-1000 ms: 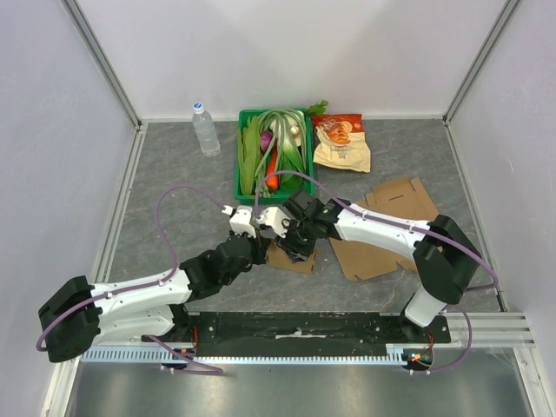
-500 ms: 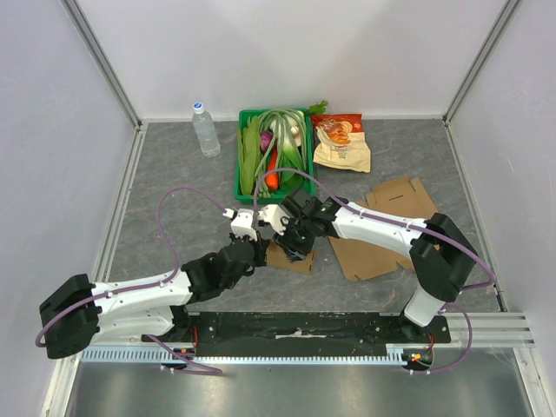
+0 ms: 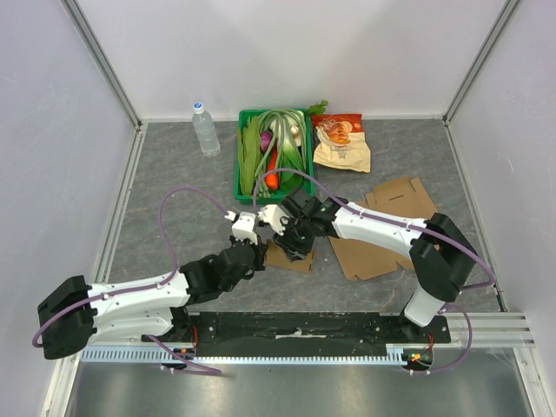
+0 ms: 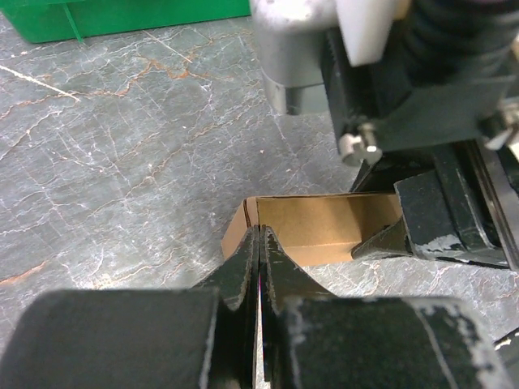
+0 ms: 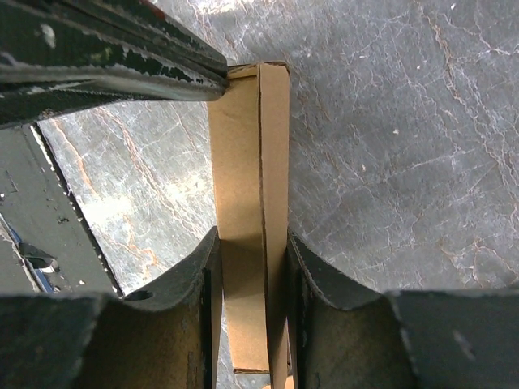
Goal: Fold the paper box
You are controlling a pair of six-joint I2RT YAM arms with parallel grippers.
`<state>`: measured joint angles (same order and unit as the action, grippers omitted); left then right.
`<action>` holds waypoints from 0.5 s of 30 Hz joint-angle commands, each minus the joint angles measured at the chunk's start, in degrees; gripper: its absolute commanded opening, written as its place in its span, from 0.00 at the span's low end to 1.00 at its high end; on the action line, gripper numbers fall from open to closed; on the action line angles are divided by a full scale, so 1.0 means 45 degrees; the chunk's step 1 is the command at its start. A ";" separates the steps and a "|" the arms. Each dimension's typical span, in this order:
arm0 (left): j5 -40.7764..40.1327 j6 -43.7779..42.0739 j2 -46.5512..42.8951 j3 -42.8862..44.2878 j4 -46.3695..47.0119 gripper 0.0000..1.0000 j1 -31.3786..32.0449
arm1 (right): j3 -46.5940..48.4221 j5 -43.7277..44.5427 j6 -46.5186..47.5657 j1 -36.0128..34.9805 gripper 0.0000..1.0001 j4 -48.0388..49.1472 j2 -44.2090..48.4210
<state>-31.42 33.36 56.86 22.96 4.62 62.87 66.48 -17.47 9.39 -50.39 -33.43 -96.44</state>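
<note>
The paper box [image 3: 292,258] is a small brown cardboard piece, partly folded, lying on the grey table in front of the arms. My right gripper [image 3: 296,241] reaches down onto it and is shut on two upright cardboard walls [image 5: 247,162], which stand pressed between its fingers [image 5: 251,243]. My left gripper [image 3: 261,252] is shut, and its tips [image 4: 259,231] touch the box's left end corner [image 4: 243,223]. The open inside of the box [image 4: 324,223] shows in the left wrist view, with the right gripper's fingers [image 4: 442,223] at its far end.
Flat brown cardboard sheets [image 3: 387,230] lie to the right of the box. At the back stand a green crate of vegetables [image 3: 274,152], a water bottle [image 3: 206,129] and a snack bag [image 3: 340,143]. Grey walls close in the table on three sides.
Both wrists have shifted slightly around the box, the left one a little towards the near edge. Both grippers keep the same state.
</note>
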 commanded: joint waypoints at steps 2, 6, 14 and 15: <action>0.0400 0.0047 -0.0076 -0.0160 -0.0286 0.02 0.0208 | 0.0208 0.0699 -0.0737 0.0182 0.36 0.1296 0.0726; 0.0361 -0.0089 -0.0175 -0.0161 -0.0188 0.02 0.0208 | 0.0247 0.1050 -0.1146 0.0182 0.57 0.1121 0.1079; 0.0419 -0.0090 -0.0622 -0.0278 -0.0207 0.02 0.0208 | -0.0006 0.1889 -0.2732 0.0202 0.78 0.0417 0.3285; 0.0458 -0.0129 -0.0817 -0.0297 -0.0284 0.02 0.0208 | -0.0065 0.1910 -0.2460 0.0202 0.79 0.0417 0.3345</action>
<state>-29.36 33.36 56.27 22.22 3.03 63.48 66.43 -11.57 -0.56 -49.50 -31.53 -86.00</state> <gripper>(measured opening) 0.025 0.756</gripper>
